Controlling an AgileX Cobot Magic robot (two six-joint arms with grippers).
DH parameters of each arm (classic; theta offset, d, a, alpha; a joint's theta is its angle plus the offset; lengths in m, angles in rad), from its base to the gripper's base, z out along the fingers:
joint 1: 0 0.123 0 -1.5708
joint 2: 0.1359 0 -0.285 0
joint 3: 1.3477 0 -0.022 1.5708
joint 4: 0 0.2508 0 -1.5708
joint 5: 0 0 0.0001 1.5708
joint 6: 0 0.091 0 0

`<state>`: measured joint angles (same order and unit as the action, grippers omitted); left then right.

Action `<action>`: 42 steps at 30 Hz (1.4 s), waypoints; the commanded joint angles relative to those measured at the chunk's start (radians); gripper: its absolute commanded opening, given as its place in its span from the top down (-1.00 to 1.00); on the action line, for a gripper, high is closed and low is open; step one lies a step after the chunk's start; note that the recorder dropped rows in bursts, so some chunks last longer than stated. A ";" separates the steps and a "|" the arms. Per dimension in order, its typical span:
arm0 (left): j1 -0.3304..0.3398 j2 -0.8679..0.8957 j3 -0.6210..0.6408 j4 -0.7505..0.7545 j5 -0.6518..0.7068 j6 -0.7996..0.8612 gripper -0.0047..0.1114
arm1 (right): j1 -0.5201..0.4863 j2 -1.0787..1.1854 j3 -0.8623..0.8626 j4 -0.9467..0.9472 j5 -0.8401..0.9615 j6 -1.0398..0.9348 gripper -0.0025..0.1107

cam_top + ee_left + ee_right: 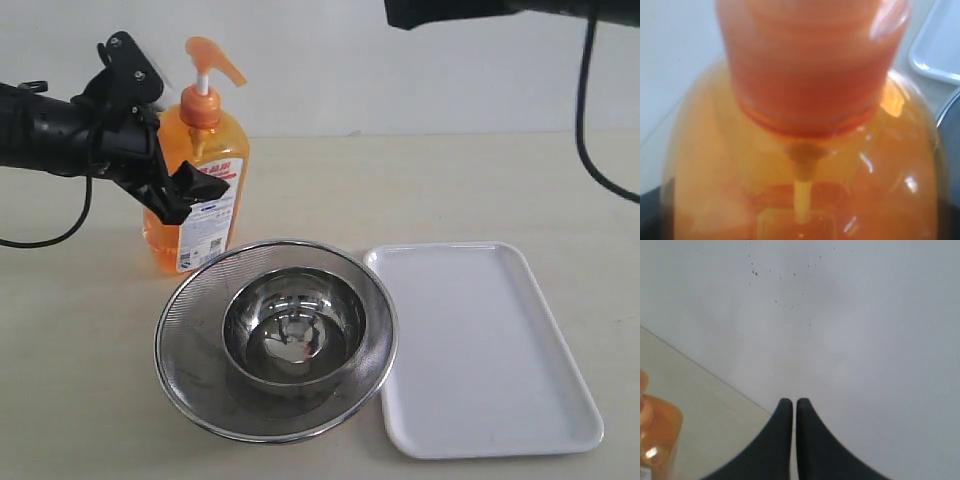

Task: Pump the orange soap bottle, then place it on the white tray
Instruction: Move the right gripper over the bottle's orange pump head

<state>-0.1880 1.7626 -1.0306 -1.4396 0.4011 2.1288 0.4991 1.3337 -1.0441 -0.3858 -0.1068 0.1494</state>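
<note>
The orange soap bottle [200, 190] stands upright on the table at the back left, its orange pump head [210, 58] raised on the white stem. My left gripper [190, 185] is at the bottle's shoulder, one dark finger across the label and the other behind. In the left wrist view the bottle [805, 165] fills the space between the fingers, so the left gripper [800, 220] is shut on it. The white tray [490, 350] lies flat at the right front. My right gripper [794, 402] is shut and holds nothing, high above the table [395, 12].
A round steel strainer [180, 320] with a steel bowl [290, 325] inside it sits in front of the bottle, touching the tray's left rim. A black cable [590, 120] hangs at the upper right. A white wall runs behind the table.
</note>
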 commanded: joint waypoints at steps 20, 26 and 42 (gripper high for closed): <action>-0.078 -0.005 0.014 0.060 -0.038 -0.017 0.84 | 0.250 0.226 -0.226 -0.100 0.069 -0.045 0.96; -0.078 -0.005 0.014 0.060 -0.038 -0.017 0.84 | 0.274 0.234 -0.226 -0.096 0.148 -0.024 0.96; -0.078 -0.005 0.014 0.060 0.004 -0.020 0.84 | 0.289 0.283 -0.226 -0.096 0.141 -0.020 0.96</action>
<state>-0.2583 1.7541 -1.0306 -1.3883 0.3611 2.1267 0.7876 1.6152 -1.2634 -0.4834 0.0395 0.1273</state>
